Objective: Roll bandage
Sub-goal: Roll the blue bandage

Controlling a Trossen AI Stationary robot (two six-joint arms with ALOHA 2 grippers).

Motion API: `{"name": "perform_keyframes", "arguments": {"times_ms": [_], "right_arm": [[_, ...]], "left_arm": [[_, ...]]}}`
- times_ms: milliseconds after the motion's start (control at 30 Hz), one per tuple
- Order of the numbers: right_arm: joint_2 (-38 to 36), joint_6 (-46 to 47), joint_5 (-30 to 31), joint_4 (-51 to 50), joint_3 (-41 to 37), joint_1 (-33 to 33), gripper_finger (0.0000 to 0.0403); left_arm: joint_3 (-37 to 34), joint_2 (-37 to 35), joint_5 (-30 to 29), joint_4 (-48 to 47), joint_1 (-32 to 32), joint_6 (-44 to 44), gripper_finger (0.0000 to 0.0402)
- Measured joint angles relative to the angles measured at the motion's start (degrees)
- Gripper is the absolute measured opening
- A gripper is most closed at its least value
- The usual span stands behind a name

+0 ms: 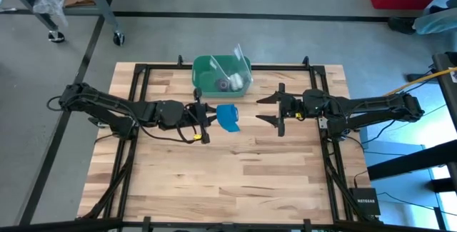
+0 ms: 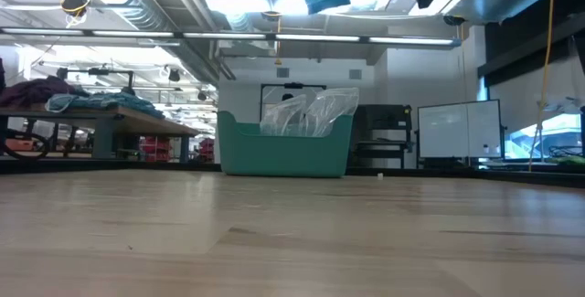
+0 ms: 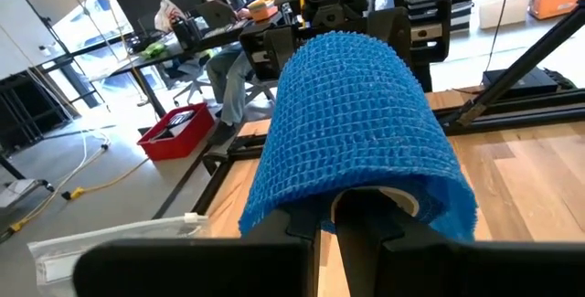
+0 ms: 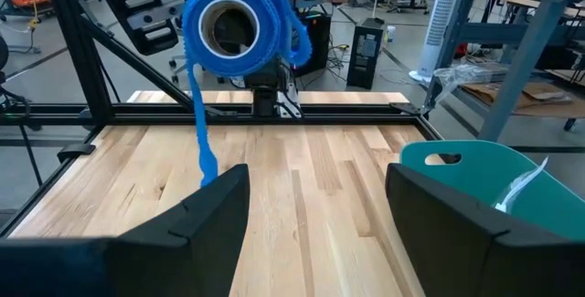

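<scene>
The left claw is clamped on the bandage, a bright blue roll with a white hollow core, and holds it in the air above the middle of the counter. In the right wrist view a thin loose end of the bandage hangs down from the roll toward the wood. The right claw faces the roll from the other side, near it but not touching, with its two fingers wide apart. A green bin stands at the far edge of the counter, with clear plastic bags inside.
</scene>
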Motion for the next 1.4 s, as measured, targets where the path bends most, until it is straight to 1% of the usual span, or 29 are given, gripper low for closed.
{"name": "perform_keyframes", "arguments": {"times_ms": [633,867,967,1067,1167,1267,1400], "right_arm": [[0.0,0.0,0.0,0.0,0.0,0.0,0.026],[0.6,0.2,-0.2,4.7,0.0,0.0,0.026],[1.4,3.5,-1.4,9.8,0.1,0.0,0.026],[2.8,7.5,-6.2,13.4,0.1,0.0,0.026],[4.9,10.0,-8.6,15.0,0.1,0.1,0.026],[8.4,10.4,-11.3,15.0,0.1,1.5,0.026],[12.4,8.1,-11.6,19.1,0.0,3.6,0.026]], "left_arm": [[0.0,0.0,0.0,0.4,0.0,-0.7,0.0015],[0.0,1.5,2.3,2.9,0.0,-0.8,0.0015],[0.0,2.8,3.1,5.7,0.0,-0.8,0.0015],[0.0,3.7,3.3,8.6,0.0,-0.8,0.0015],[0.1,4.1,3.2,10.1,0.1,-0.6,0.0015],[0.1,4.2,3.1,10.0,0.1,-0.4,0.0015],[0.1,4.2,3.0,10.3,0.2,-0.2,0.0015]]}}
